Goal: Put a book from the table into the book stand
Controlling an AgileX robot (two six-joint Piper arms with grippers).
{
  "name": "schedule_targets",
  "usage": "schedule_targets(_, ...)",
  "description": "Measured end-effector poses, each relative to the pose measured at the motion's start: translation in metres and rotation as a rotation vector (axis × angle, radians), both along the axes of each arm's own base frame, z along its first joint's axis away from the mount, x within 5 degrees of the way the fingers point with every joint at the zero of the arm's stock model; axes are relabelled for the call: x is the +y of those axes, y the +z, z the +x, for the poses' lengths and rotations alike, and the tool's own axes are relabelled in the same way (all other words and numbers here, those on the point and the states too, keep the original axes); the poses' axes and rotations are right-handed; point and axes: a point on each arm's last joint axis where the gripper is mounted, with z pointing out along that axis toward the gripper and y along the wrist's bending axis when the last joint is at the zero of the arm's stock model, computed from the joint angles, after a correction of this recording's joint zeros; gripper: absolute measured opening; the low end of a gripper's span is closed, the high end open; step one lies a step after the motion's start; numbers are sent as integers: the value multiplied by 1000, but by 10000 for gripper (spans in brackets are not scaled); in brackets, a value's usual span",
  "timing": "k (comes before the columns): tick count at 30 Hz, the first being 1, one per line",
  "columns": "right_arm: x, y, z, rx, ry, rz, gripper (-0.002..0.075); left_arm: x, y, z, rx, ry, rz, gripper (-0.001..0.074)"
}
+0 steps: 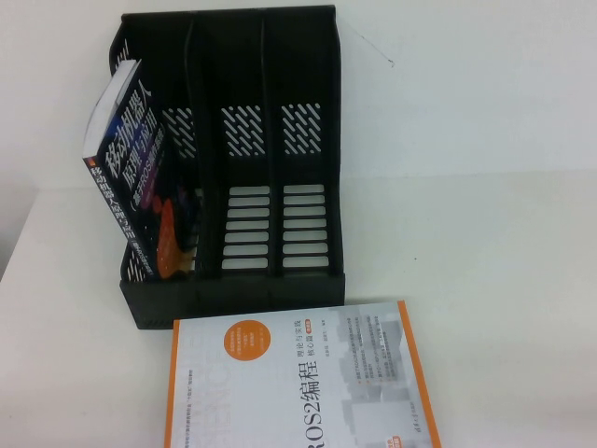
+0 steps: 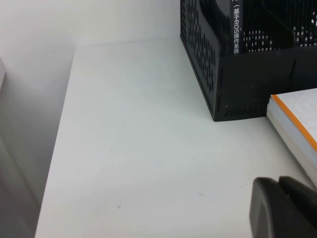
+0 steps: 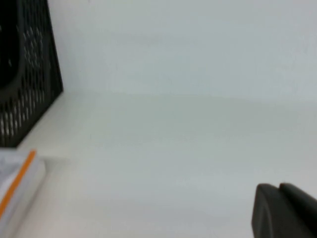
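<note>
The dark navy paperback book [image 1: 140,187] with white Chinese title leans tilted in the leftmost slot of the black plastic three-slot book stand [image 1: 280,233] at the far side of the white flat table [image 1: 485,243]; a white ROS2 book with orange border [image 1: 298,383] lies flat just near of it. Left wrist view: left gripper [image 2: 285,208] over bare table, near-left of the stand, fingers together. Right wrist view: right gripper [image 3: 285,210] right of the stand, fingers likewise closed, empty.

**Three cameras, one shared rack**

The high view is looking down from six o'clock at the book stand [image 1: 233,168]. Both wrist views are sitting low, facing twelve o'clock, sharing its corners and the white-and-grey book [image 1: 298,383] on the table [image 1: 485,243].
</note>
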Motion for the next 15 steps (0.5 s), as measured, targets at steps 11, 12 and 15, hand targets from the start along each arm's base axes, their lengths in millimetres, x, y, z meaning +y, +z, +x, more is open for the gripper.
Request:
schedule_targets(11, 2, -48, -1, 121, 9, 13, -2, 0, 0, 0, -2, 0, -1, -2)
schedule_targets(12, 2, -48, -1, 119, 11, 9, -2, 0, 0, 0, -2, 0, -1, -2)
schedule_targets(15, 2, -48, -1, 118, 11, 7, -2, 0, 0, 0, -2, 0, -1, -2)
